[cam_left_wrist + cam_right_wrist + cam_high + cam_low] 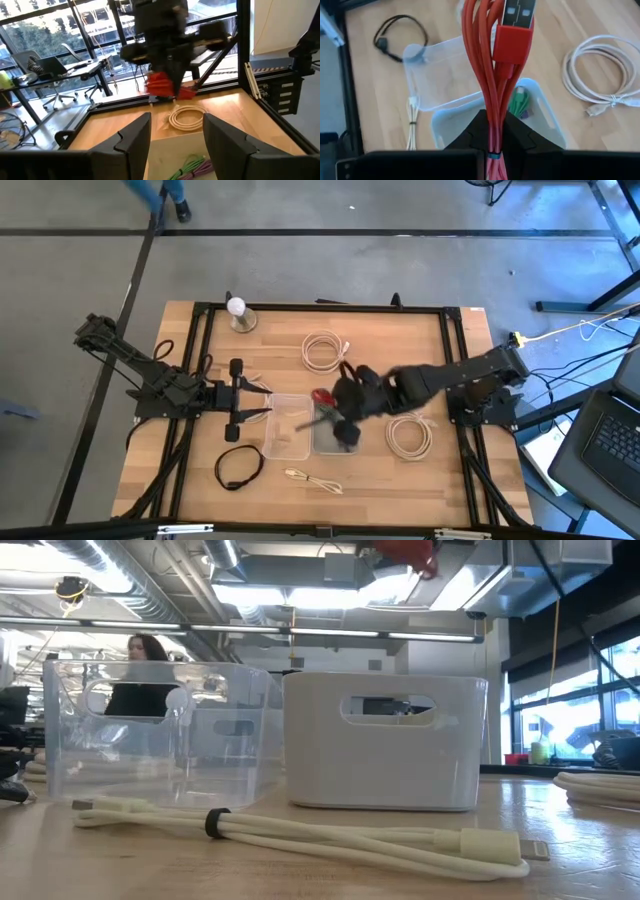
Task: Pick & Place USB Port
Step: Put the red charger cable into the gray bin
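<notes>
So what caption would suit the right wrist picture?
Right gripper shut on a bundled red USB cable, above the white bin.

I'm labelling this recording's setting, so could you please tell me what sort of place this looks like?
Most likely an open-plan lab or workshop office: exposed ceiling ducts, desks with office chairs by large windows, and a person on their feet beyond the wooden table.

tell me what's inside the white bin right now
A green cable bundle lies inside the white bin. The right tool, gripping the red usb cable above it, hides the rest of the floor.
</notes>
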Action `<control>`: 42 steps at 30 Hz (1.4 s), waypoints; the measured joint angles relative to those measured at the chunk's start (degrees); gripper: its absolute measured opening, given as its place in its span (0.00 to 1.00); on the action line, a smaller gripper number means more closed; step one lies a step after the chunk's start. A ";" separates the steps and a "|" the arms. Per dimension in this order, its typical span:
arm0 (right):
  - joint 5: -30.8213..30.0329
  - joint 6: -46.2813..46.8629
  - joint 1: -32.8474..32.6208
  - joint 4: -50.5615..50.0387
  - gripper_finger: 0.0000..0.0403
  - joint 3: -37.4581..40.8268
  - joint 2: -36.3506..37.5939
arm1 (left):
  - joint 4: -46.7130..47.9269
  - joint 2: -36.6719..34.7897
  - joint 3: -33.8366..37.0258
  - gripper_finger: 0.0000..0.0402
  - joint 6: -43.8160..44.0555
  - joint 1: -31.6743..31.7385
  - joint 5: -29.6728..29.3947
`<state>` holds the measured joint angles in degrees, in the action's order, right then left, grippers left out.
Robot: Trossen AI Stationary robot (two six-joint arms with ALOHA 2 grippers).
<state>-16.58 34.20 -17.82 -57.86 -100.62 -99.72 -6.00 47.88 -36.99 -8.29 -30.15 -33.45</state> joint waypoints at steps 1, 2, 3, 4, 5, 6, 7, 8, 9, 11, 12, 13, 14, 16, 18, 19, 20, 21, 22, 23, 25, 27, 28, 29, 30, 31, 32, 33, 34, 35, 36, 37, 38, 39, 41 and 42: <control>0.59 0.02 0.98 -0.09 0.07 0.03 -0.05 | 0.00 0.01 0.00 0.43 0.00 0.00 0.00; 1.35 0.07 1.99 0.34 0.07 0.32 -0.15 | 0.01 0.02 0.00 0.43 0.02 0.00 0.00; 2.32 0.25 2.96 0.82 0.07 0.82 -0.19 | 0.00 0.02 0.00 0.43 0.01 0.00 0.02; 3.25 0.94 3.84 1.03 0.07 1.41 -0.22 | -0.02 0.00 0.00 0.43 0.02 0.00 0.02; 4.10 1.85 4.71 1.40 0.07 2.10 -0.40 | -0.01 0.02 0.00 0.43 0.02 0.00 0.01; 4.67 2.94 5.53 2.07 0.07 2.81 -0.81 | -0.02 0.01 0.00 0.43 0.02 0.00 0.01; 4.81 3.80 6.13 2.68 0.07 3.73 -1.07 | -0.02 0.02 0.00 0.43 0.02 0.00 0.02; 4.81 4.72 6.67 2.76 0.07 4.98 -1.18 | -0.02 0.02 0.00 0.43 0.02 0.00 0.02; 4.78 6.06 7.25 3.02 0.07 6.18 -1.41 | -0.04 0.01 0.00 0.43 0.02 0.00 0.01; 4.70 9.47 7.98 4.37 0.07 8.38 -1.81 | -0.02 0.02 0.00 0.43 0.02 0.00 0.02; 4.51 11.04 8.27 4.33 0.07 9.80 -1.84 | -0.18 0.02 0.00 0.43 0.02 0.00 0.01; 4.38 12.61 8.47 4.72 0.07 11.32 -1.84 | -0.28 0.00 0.00 0.43 0.02 0.00 -0.01; 4.35 14.44 8.65 6.35 0.07 13.05 -1.81 | -0.26 0.00 0.00 0.43 0.02 0.00 -0.07; 4.37 18.16 8.87 9.54 0.07 16.30 -1.84 | -0.26 0.02 0.00 0.43 0.02 0.00 -0.09; 4.83 21.40 8.91 11.78 0.07 18.81 -1.84 | -0.26 0.00 0.00 0.43 0.02 0.00 -0.32; 5.28 22.80 8.91 14.43 0.07 19.98 -1.84 | -0.25 0.00 0.00 0.43 0.01 0.00 -0.39; 5.66 23.74 8.90 17.35 0.07 21.18 -1.84 | -0.26 0.00 0.00 0.43 0.01 0.00 -0.59; 6.12 23.95 8.77 20.06 0.07 22.33 -1.84 | -0.28 0.00 -0.01 0.43 0.00 0.00 -0.90; 6.48 24.05 8.49 22.39 0.07 23.19 -1.85 | -0.25 0.00 0.00 0.43 -0.20 0.00 -1.30; 6.58 24.27 8.12 24.15 0.07 23.55 -1.88 | -0.25 0.00 0.00 0.43 -0.83 0.00 -1.70; 6.55 25.61 7.10 26.15 0.07 23.66 -1.83 | -0.26 0.00 0.00 0.43 -2.05 0.00 -2.10; 4.81 27.11 5.88 25.78 0.07 23.92 -1.81 | -0.25 0.00 0.00 0.43 -2.39 0.00 -2.14; 4.09 28.00 5.29 25.25 0.07 24.06 -1.84 | -0.26 0.00 -0.01 0.43 -2.38 0.00 -2.14; 3.57 28.84 4.80 25.27 0.07 24.09 -1.86 | -0.24 0.00 -0.01 0.43 -2.38 0.00 -2.14; 2.98 29.71 4.28 25.56 0.07 24.05 -1.85 | -0.17 0.00 0.00 0.43 -2.42 0.00 -2.14; 2.75 30.12 3.80 25.70 0.07 24.02 -1.81 | -0.10 0.00 0.00 0.43 -2.45 0.00 -2.14; 2.61 30.58 3.39 25.90 0.07 24.02 -1.99 | 0.05 0.00 0.00 0.43 -2.45 0.00 -2.14; 2.40 31.24 3.03 26.37 0.07 24.02 -2.43 | 0.19 0.00 -0.01 0.43 -2.45 0.00 -2.13; 1.99 31.52 2.73 26.94 0.07 24.02 -2.85 | 0.20 0.00 -0.01 0.43 -2.44 0.00 -2.12; 1.77 31.79 2.48 27.08 0.07 24.02 -3.21 | 0.19 0.00 0.00 0.43 -2.43 0.00 -2.13; 1.75 32.22 2.32 27.83 0.07 23.99 -3.85 | 0.18 0.00 0.00 0.43 -2.43 0.00 -2.12; 1.78 32.72 2.27 28.37 0.07 23.65 -4.65 | 0.20 0.00 0.00 0.43 -2.43 0.00 -2.12; 1.87 32.88 2.22 28.25 0.07 23.58 -5.40 | 0.22 0.00 -0.02 0.43 -2.43 0.00 -2.12; 2.52 32.95 2.22 27.81 0.07 23.58 -6.24 | 0.18 0.00 0.00 0.43 -2.43 0.00 -2.12; 3.16 33.74 2.27 27.94 0.07 23.58 -7.70 | 0.33 0.00 0.00 0.43 -2.39 0.00 -2.10; 3.18 33.99 2.27 27.83 0.07 23.58 -8.21 | 0.41 0.00 0.00 0.43 -2.22 0.00 -2.04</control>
<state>-13.39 68.19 -15.55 -30.03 -77.03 -107.93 -5.59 47.88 -36.99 -10.52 -30.15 -35.50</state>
